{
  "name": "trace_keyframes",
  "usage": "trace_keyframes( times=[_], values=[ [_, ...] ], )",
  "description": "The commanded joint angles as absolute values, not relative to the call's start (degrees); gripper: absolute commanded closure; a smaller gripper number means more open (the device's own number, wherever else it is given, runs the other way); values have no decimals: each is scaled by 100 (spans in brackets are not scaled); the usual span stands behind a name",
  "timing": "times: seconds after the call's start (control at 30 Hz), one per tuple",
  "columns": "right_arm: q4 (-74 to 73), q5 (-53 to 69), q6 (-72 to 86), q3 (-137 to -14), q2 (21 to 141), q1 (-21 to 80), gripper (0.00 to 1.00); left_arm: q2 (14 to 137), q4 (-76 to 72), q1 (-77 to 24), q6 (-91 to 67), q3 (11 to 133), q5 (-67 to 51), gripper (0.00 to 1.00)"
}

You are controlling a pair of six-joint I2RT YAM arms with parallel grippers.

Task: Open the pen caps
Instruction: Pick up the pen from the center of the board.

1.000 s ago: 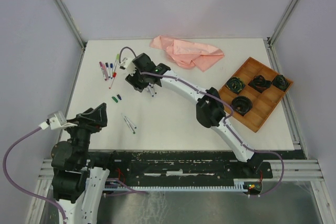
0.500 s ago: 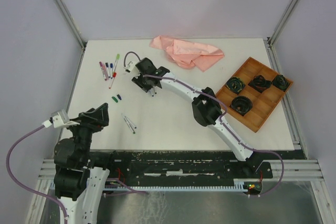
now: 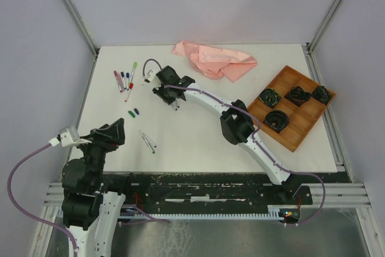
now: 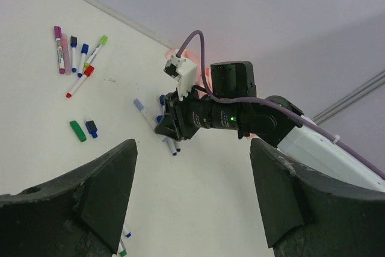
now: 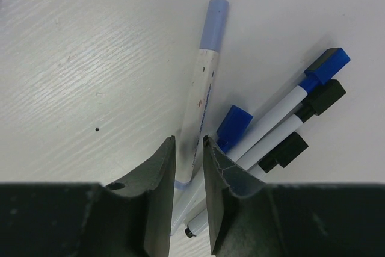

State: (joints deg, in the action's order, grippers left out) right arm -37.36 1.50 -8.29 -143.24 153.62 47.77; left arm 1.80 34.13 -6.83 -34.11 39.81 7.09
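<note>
My right gripper (image 5: pixel 189 139) is down on the table with its jaws closing on the white barrel of a pen (image 5: pixel 207 70) that has a light-blue cap. Beside it lie pens capped in blue (image 5: pixel 328 64) and black (image 5: pixel 325 96). In the top view this gripper (image 3: pixel 174 104) is left of the table's centre. Loose green (image 4: pixel 77 130) and navy (image 4: pixel 91 127) pen caps lie nearer the left arm. Several capped pens (image 3: pixel 123 80) lie at the far left. My left gripper (image 4: pixel 192 145) hangs open and empty above the near left of the table.
A crumpled pink cloth (image 3: pixel 213 59) lies at the back. A wooden compartment tray (image 3: pixel 295 133) with black coiled items (image 3: pixel 270 96) sits at the right. Two uncapped pens (image 3: pixel 148 142) lie close to the left gripper (image 3: pixel 111 132).
My right gripper shifted slightly to the right over the pens and its jaws narrowed onto the light-blue-capped pen. The left arm barely moved.
</note>
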Motion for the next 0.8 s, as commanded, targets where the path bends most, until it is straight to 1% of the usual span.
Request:
trace_keyframes(
  times=[0.0, 0.17, 0.33, 0.43, 0.6, 0.77],
  values=[
    [-3658, 211, -791, -14296, 15328, 4796, 69, 185, 3148, -657, -3568, 3973, 593, 18],
    [-3728, 220, -790, -14121, 15275, 4799, 70, 150, 3153, -656, -3614, 3968, 552, 18],
    [-3822, 212, -816, -13672, 15034, 4806, 81, 141, 3154, -656, -3702, 3940, 439, 18],
    [-3915, 188, -863, -13260, 14745, 4840, 86, 141, 3114, -656, -3771, 3892, 339, 18],
    [-4069, 202, -861, -12120, 13919, 4856, 89, 133, 3038, -654, -3888, 3812, 164, 18],
    [-4060, 297, -851, -10347, 12798, 4852, 89, 98, 2853, -658, -4090, 3626, -109, 18]
  ],
)
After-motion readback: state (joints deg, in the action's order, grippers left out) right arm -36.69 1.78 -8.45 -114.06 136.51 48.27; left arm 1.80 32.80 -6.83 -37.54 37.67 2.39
